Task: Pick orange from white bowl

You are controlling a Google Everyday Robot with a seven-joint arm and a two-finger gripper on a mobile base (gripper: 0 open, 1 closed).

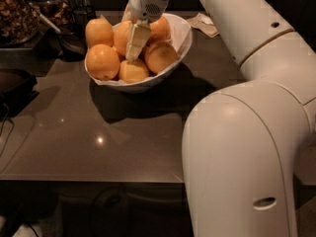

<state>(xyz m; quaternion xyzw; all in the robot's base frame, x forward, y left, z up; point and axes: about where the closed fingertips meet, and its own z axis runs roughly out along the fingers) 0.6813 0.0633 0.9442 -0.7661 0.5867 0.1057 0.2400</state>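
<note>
Dark glossy table (98, 147) fills the middle, two small glints of light on its surface. Far left corner, a clear container (12, 14) packed with brown bits, and just beside it a dark scoop (69, 42) with its pale handle angling up and left. At the left edge sits a black tray (15, 85), thin cables (6, 130) trailing below it. Just right of the bowl, a crumpled napkin (205, 23) lies flat on the tabletop. The gripper (132, 58) hangs over the table's far end.

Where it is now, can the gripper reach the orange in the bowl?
Probably yes: the gripper hangs inside the white bowl, beside the orange, nothing between them, though neighbouring oranges crowd it.
</note>
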